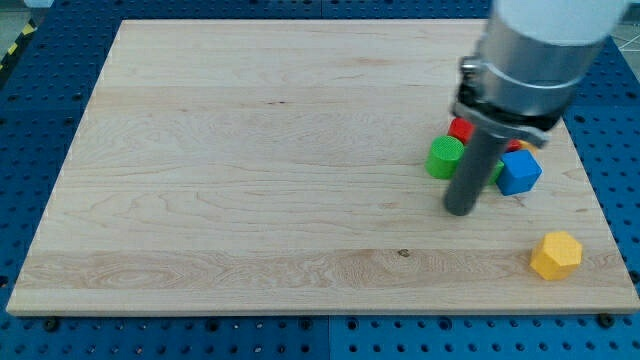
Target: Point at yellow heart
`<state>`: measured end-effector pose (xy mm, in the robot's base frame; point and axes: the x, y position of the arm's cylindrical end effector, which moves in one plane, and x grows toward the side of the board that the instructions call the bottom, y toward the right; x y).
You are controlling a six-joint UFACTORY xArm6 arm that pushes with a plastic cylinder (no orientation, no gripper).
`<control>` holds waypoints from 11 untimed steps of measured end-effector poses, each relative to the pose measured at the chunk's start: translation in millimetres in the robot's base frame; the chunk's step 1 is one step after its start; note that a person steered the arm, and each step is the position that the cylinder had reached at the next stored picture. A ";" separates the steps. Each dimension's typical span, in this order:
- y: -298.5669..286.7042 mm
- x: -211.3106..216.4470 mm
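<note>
My tip rests on the wooden board at the view's right, just below a tight cluster of blocks. The cluster holds a green cylinder left of the rod, a red block above it, and a blue block right of the rod. A sliver of another green block shows between the rod and the blue block. A yellow hexagonal block lies alone toward the view's bottom right. I cannot make out a yellow heart; the rod and arm hide part of the cluster.
The arm's grey body hangs over the board's upper right and covers it. The board's right edge runs close to the blue block and the yellow hexagon. A blue perforated table surrounds the board.
</note>
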<state>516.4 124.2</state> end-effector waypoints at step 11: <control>134.2 -84.5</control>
